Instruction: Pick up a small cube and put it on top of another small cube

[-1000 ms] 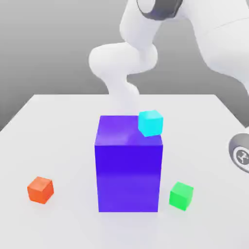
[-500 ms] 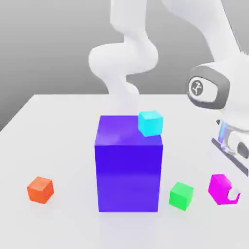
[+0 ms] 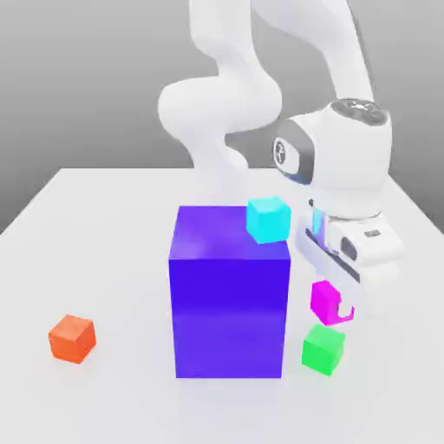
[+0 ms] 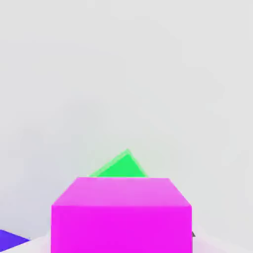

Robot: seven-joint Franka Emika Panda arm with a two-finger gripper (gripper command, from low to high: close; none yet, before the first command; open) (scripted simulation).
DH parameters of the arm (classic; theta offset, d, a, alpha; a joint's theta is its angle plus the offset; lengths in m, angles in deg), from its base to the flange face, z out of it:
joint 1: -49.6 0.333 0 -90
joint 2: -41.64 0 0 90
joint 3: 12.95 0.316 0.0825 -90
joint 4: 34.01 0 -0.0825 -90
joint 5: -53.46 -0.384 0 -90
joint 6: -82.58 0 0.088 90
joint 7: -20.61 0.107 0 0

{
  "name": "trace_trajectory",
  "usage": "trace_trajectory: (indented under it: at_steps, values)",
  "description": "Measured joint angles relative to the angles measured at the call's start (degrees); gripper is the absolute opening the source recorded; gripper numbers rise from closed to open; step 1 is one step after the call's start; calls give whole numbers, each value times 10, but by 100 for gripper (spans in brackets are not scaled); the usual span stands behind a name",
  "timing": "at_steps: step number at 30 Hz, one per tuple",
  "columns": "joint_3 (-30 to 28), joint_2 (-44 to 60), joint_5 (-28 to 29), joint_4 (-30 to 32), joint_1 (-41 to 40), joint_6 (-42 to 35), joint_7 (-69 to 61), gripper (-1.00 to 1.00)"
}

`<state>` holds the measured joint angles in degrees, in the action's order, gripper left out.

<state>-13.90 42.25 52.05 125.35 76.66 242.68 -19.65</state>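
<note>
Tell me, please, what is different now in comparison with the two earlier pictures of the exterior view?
The arm's end effector came into the scene from the exterior view's right and moved toward its left, carrying the magenta cube close to the green cube. The orange cube, the cyan cube, the purple block and the green cube stayed as they were.
</note>
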Motion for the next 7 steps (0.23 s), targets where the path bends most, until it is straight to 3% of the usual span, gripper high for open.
trace_trajectory:
  at_steps: [4, 5, 7]
  values:
    - [-1, 49, 4, 0, -2, 48, 3, -100]
    - [-3, 58, 5, 0, -1, 56, 4, 100]
    - [-3, 58, 5, 0, -1, 56, 4, 100]
